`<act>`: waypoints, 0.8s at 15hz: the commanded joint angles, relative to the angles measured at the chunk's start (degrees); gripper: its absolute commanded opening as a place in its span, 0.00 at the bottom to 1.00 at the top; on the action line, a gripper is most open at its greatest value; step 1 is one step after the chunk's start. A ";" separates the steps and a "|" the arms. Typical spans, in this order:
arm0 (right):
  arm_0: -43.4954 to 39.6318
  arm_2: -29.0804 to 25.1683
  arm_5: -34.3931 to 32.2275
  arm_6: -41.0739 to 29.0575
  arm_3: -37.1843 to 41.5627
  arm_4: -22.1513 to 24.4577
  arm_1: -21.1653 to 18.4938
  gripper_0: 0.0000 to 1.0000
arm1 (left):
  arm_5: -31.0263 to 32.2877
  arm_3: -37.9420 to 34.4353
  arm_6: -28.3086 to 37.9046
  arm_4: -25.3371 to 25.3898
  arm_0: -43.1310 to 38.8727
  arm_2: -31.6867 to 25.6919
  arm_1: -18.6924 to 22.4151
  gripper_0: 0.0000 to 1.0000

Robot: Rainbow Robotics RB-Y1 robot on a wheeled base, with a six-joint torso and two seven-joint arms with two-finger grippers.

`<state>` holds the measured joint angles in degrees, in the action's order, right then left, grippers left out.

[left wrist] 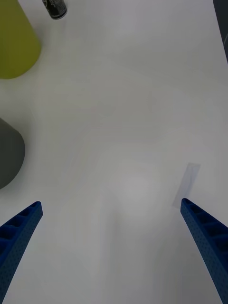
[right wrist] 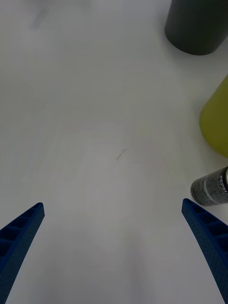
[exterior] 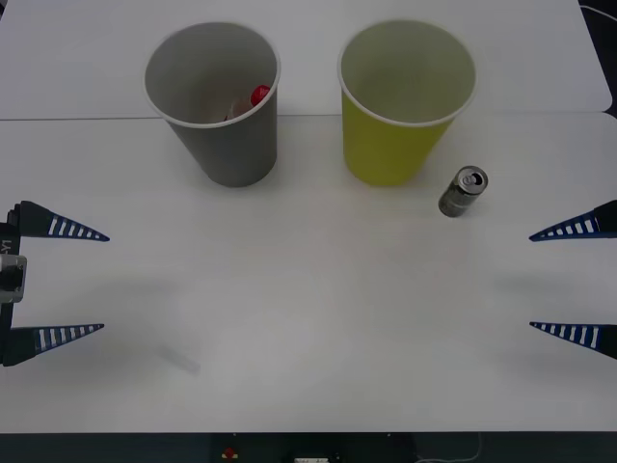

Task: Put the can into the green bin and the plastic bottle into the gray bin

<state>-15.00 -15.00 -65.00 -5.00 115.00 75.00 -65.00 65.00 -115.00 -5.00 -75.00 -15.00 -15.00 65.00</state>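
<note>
The gray bin [exterior: 214,101] stands upright at the back left of the white table, and the plastic bottle's red cap [exterior: 260,95] shows inside it. To its right stands the green bin [exterior: 405,101], also upright. The silvery can [exterior: 464,191] stands on the table just right of the green bin's base. My left gripper [exterior: 104,283] is open at the table's left edge. My right gripper [exterior: 531,281] is open at the right edge, a little nearer than the can. The right wrist view shows the can [right wrist: 212,186], the green bin [right wrist: 216,118] and the gray bin [right wrist: 197,23].
A seam [exterior: 77,118] between two tabletops runs behind the bins. A faint strip of clear tape [exterior: 181,360] lies on the table near the left gripper. The table's front edge [exterior: 308,432] runs below.
</note>
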 commanded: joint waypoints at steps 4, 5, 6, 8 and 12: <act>-0.47 0.32 1.89 0.96 -1.18 0.06 0.58 1.00 | 0.00 0.00 0.00 0.00 0.00 0.00 0.00 1.00; -0.47 0.32 2.42 1.22 -1.71 -0.03 0.58 1.00 | 0.00 0.00 0.00 0.00 0.00 0.00 0.00 1.00; -0.47 0.50 2.95 1.48 -2.24 0.06 0.58 1.00 | 0.00 0.00 0.00 0.00 0.00 0.00 0.00 1.00; -0.47 0.94 3.74 2.10 -3.73 -0.82 0.75 1.00 | 0.00 0.00 0.00 0.00 0.00 0.00 0.00 1.00; -0.56 3.49 6.73 4.47 -7.42 -5.74 0.75 1.00 | 0.00 0.00 0.00 0.00 0.00 0.00 0.00 1.00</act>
<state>-15.49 -11.86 -58.82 -0.89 108.08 70.00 -64.25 65.00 -115.00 -5.00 -75.00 -15.00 -15.00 65.00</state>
